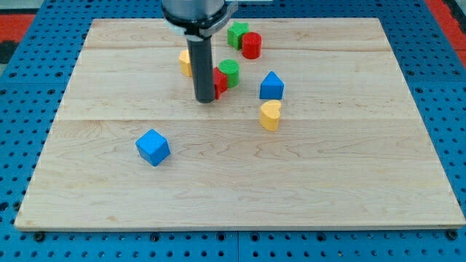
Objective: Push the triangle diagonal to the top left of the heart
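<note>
Working with a tool (202,65) that is only a straight dark rod: nothing to open or close, nothing gripped. Hangs upright from the view's top, with my tip (206,100) down on the wooden worktop (349,182), in the upper middle of it.

Rests just to the view's left of a red block (220,80), touching it or very nearly; cannot tell which, since the rod hides part of that block. Also partly hides a yellow block (185,62) behind it. Just up and right of the red one, a green block (230,69).

Well to the view's right of my tip, the blue triangle (271,86), just above the yellow heart (270,115) and close to touching it. Placed almost straight over the heart, so probably not yet diagonal to its top left. Seems to call for a push toward the view's left, started from the triangle's right side, and my tip is on the wrong side for that. Risks nudging the heart, given how close the two sit.

Far off at the lower left, a blue cube (153,148), clear of all this.
</note>
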`<state>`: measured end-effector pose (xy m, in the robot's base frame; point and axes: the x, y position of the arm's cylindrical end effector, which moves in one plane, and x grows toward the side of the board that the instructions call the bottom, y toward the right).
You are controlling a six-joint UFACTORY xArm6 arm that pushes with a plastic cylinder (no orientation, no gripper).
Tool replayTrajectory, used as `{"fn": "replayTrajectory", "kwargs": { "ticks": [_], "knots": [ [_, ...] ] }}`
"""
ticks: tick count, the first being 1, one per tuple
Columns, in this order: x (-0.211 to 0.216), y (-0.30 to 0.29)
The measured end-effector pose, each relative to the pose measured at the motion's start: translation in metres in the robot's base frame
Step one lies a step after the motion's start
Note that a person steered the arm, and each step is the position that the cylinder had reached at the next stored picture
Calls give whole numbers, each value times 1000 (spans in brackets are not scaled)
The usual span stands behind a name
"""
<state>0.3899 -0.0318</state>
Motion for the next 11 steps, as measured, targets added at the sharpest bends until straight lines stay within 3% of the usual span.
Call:
{"fn": "replayTrajectory", "kwargs": {
  "ticks": [2,3,4,5,6,8,9,11],
  "knots": [
    [-72,65],
    [-65,140],
    [-7,119],
    [6,109],
    [-4,143],
    [-31,32],
    [5,73],
    [37,147]
  ]
}}
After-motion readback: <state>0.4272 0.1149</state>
